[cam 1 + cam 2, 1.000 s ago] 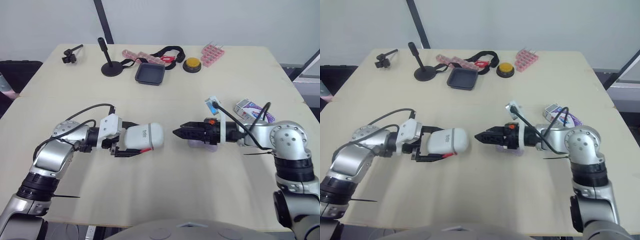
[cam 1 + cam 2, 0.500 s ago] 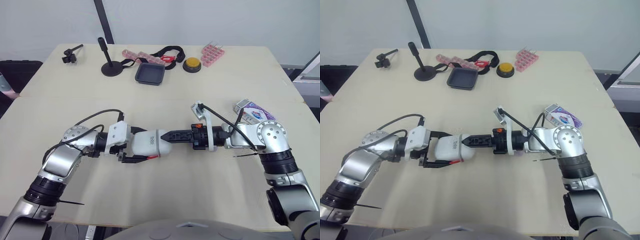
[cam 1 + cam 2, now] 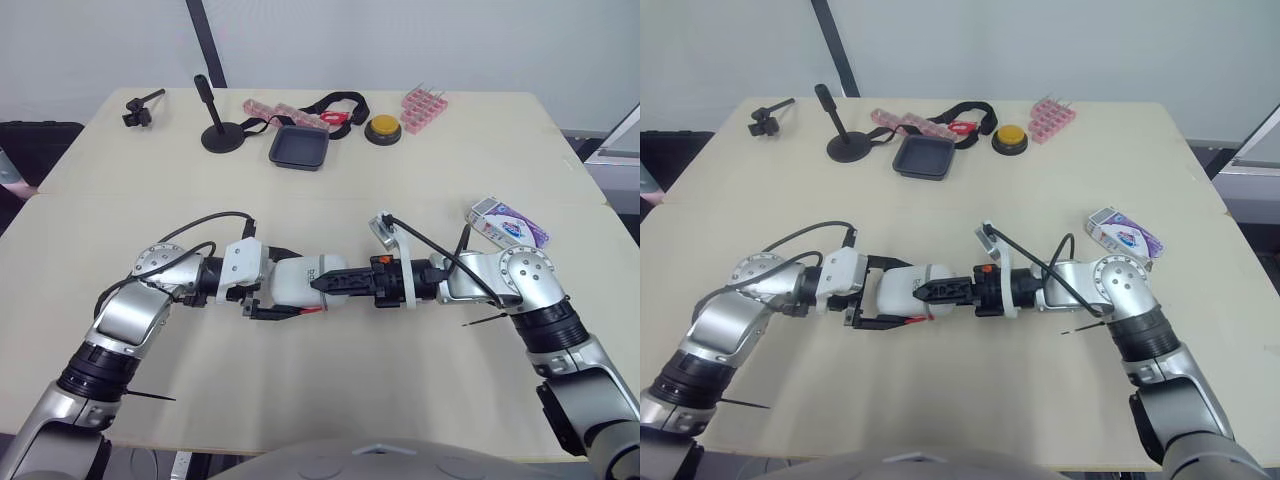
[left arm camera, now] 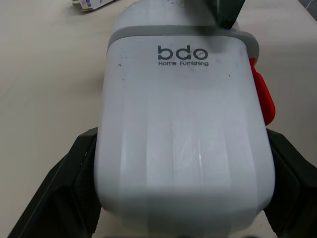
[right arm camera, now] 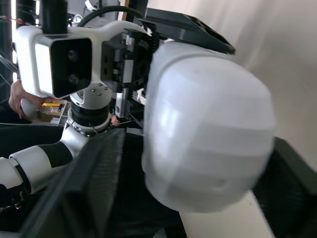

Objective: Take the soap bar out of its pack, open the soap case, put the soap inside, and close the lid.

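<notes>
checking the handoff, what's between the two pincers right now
The white soap case lies between them, clamped in the left pincer, with the right pincer at its other end; both eye views show it.

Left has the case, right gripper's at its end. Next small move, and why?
Probably close the right gripper on the case's free end: its fingers flank that end, the left gripper clamps the other, and the case is shut.

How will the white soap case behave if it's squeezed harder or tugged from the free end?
Likely stiff: the soap case shows no dent or bowing where the left gripper clamps its sides. Probably slippery: the shell looks smooth and glossy, with rounded corners, so a tug from the end could slide it out rather than open it.
</notes>
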Robot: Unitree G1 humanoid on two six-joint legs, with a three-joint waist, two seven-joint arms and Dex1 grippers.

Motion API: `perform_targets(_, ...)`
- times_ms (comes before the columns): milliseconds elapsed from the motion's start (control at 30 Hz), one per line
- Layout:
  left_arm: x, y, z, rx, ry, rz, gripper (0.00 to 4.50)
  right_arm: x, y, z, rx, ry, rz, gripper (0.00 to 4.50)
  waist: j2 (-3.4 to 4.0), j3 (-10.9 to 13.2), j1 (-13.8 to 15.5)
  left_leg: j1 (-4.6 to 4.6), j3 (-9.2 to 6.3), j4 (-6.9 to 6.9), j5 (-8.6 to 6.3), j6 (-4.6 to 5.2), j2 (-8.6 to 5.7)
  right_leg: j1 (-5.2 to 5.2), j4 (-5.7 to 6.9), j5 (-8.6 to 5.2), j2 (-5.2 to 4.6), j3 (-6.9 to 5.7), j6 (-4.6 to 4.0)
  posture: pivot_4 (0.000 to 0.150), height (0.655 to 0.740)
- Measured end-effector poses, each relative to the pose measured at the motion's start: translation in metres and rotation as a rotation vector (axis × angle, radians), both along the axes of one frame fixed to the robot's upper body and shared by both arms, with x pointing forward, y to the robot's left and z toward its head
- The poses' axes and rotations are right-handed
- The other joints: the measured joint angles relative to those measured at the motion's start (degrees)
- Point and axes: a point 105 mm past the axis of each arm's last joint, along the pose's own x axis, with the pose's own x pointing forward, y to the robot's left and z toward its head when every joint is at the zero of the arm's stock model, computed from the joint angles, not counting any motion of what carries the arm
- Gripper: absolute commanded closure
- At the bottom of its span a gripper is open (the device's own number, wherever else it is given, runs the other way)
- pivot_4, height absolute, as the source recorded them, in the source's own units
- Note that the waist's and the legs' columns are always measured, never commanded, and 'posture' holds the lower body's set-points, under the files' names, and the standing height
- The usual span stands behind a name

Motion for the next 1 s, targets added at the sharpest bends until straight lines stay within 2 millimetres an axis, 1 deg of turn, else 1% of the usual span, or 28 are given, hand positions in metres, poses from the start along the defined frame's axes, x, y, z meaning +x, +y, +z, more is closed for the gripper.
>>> perform_targets(33,0.0009,0.0009,-0.0008,0.002,-0.004,0.003,1.01,0.0005,-0.0002,0.0016,0.02,0.009,-0.002,2.19,0.0,0.0,0.0,0.0,0.0,0.0,0.0,0.0,0.0,0.0,0.0,0.0,0.0,0.0,0.0,0.15,0.74)
perform_targets(67,0.0019,0.0009,0.0,0.002,-0.012,0.004,1.01,0.0013,-0.0005,0.0015,0.029,0.017,-0.006,2.36,-0.02,0.0,0.0,0.0,0.0,0.0,0.0,0.0,0.01,0.0,0.0,0.0,0.01,-0.01,0.0,0.15,0.74)
perform_targets(367,0.0024,-0.0001,0.0017,-0.001,-0.038,-0.004,1.01,0.0015,-0.0023,0.0007,0.055,0.036,-0.01,2.37,-0.02,0.0,0.0,-0.03,0.0,0.02,0.0,0.01,0.0,0.0,0.0,0.0,-0.01,-0.03,0.0,0.15,0.74)
perform_targets(600,-0.0008,-0.0039,-0.0011,-0.003,-0.033,-0.02,1.01,-0.0026,-0.0076,-0.003,0.062,0.057,0.001,2.37,-0.02,0.0,0.0,-0.04,-0.01,0.04,0.01,0.02,0.01,0.0,0.01,0.0,-0.01,-0.04,0.0,0.15,0.74)
perform_targets(833,-0.0012,-0.004,-0.0019,-0.006,-0.033,-0.013,1.01,-0.0027,-0.008,-0.003,0.065,0.058,0.002,2.37,-0.02,0.0,0.0,-0.05,-0.01,0.05,0.01,0.02,0.01,0.0,0.0,0.0,-0.02,-0.04,0.0,0.15,0.74)
perform_targets(1000,-0.0009,-0.0035,-0.0023,-0.01,-0.038,0.002,1.01,-0.0012,-0.0062,-0.0005,0.039,0.006,-0.014,2.37,-0.04,0.0,0.0,-0.05,-0.01,0.05,0.01,0.02,0.01,0.0,0.01,0.0,-0.02,-0.05,0.0,0.15,0.74)
